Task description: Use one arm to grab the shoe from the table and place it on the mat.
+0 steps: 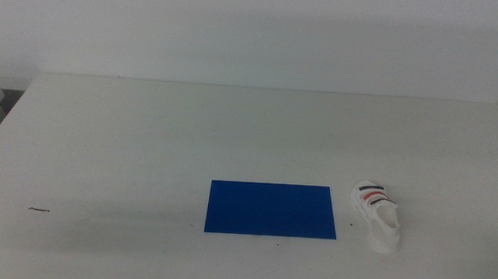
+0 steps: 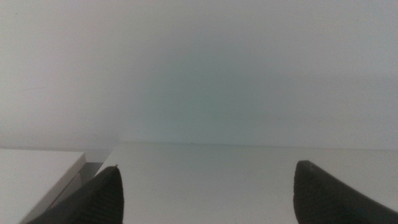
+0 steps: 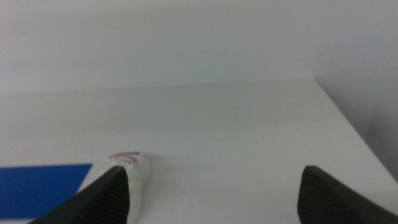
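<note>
White fills most of the middle view: a plain white counter [image 1: 146, 143] under a pale wall. On it lies a deep blue mat [image 1: 271, 209], a flat rectangle a little toward five o'clock of the picture's centre. Just beside the mat's short edge, at its three o'clock side, sits the shoe [image 1: 377, 215], a small white sneaker with dark and red straps across its top. It rests on the bare counter, close to the mat but not on it, and nothing holds it.

My left tool [image 2: 205, 193] waits at the eight o'clock corner of the middle view, where only a dark sliver of it shows at the edge. In the left wrist view its two dark jaws stand wide apart, released, with only bare counter between them.

My right tool [image 3: 214, 193] is out of the middle view. In the right wrist view its jaws are also spread wide and grasp nothing. That view shows the shoe partly hidden behind one jaw and a strip of the blue mat beside it.
</note>
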Available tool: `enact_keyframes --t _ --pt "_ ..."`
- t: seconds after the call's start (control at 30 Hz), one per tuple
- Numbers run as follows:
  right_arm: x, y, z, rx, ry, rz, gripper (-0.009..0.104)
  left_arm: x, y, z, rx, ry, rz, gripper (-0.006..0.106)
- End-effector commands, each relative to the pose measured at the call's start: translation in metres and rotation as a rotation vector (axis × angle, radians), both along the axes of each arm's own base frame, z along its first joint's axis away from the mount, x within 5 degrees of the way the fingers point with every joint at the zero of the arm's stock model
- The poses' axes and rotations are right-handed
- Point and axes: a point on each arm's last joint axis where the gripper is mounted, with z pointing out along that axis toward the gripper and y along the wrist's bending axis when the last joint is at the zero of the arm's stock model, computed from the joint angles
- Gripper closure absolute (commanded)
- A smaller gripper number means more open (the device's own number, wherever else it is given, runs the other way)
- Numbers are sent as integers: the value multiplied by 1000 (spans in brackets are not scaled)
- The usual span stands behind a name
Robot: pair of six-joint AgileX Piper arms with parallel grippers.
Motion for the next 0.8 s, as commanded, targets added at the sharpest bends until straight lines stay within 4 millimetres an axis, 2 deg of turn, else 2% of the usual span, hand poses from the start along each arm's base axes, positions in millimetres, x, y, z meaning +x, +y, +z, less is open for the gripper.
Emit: enact_keyframes --t 0.0,0.1,0.2,0.3,0.43,0.5,0.6,0.67,0.77 --pt "-1 0 -2 -10 29 0 2 0 0 1 -1 -16 0 7" --pt "-6 0 24 17 92 1 2 0 0 1 -1 -16 0 7" --pt "2 2 56 59 194 8 2 0 0 1 -1 -16 0 7" --pt "22 3 92 55 281 7 2 0 0 1 -1 -16 0 7" --pt "66 5 128 56 475 4 2 0 0 1 -1 -16 0 7" --pt "93 8 134 100 569 -8 2 0 0 1 -1 -16 0 7" --pt "134 20 129 119 797 -11 2 0 0 1 -1 -16 0 7" --pt "162 34 128 106 893 -2 2 0 0 1 -1 -16 0 7" --pt "193 59 124 66 999 21 2 0 0 1 -1 -16 0 7"
